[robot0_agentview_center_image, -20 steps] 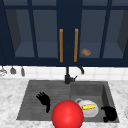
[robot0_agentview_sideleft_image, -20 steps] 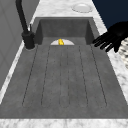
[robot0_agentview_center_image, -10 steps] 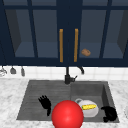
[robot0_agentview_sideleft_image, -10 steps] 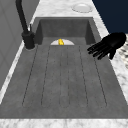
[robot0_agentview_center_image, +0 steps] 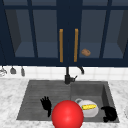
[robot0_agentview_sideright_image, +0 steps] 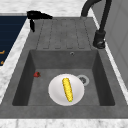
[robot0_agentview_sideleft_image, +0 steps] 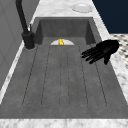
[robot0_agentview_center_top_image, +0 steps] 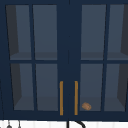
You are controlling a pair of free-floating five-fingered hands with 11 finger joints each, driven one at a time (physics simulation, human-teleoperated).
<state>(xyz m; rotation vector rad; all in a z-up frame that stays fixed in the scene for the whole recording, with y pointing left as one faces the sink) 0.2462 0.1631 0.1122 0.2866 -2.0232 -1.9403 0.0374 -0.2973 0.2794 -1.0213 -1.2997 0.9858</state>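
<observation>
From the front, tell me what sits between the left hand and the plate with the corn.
In the front view, a red ball sits between the left hand, open over the ribbed drainboard, and the white plate holding the corn cob.

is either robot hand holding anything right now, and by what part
Nothing is held. The left robot hand hovers open over the drainboard; the right robot hand grips nothing.
</observation>
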